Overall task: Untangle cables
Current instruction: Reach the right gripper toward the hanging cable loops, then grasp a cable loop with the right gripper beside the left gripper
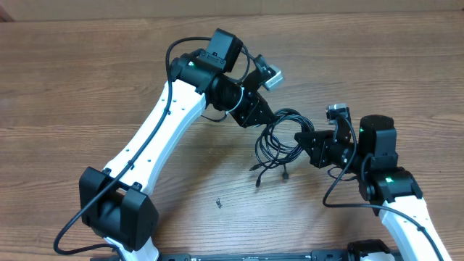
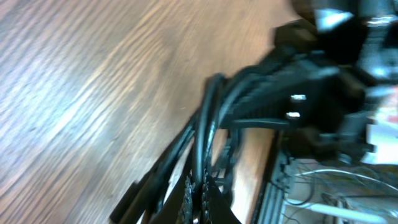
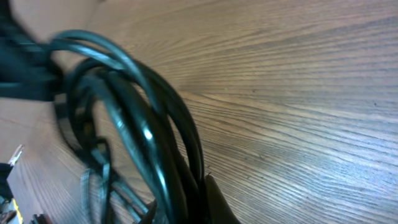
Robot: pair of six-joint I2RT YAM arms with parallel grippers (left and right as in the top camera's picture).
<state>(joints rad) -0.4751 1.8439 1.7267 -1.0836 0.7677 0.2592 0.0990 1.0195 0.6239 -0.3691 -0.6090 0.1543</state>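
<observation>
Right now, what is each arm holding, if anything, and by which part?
Both hold the cables: the left fingers grip the bundle's upper-left loops, the right fingers its right side. The plug ends are free.

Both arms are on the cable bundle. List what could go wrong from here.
1. The left fingers and the right fingers each appear shut on several strands of the cables at once, so pulling apart may tighten the loops rather than free one cord.
2. The plug ends hang loose in the air below the bundle and could snag in a loop as it moves.
</observation>
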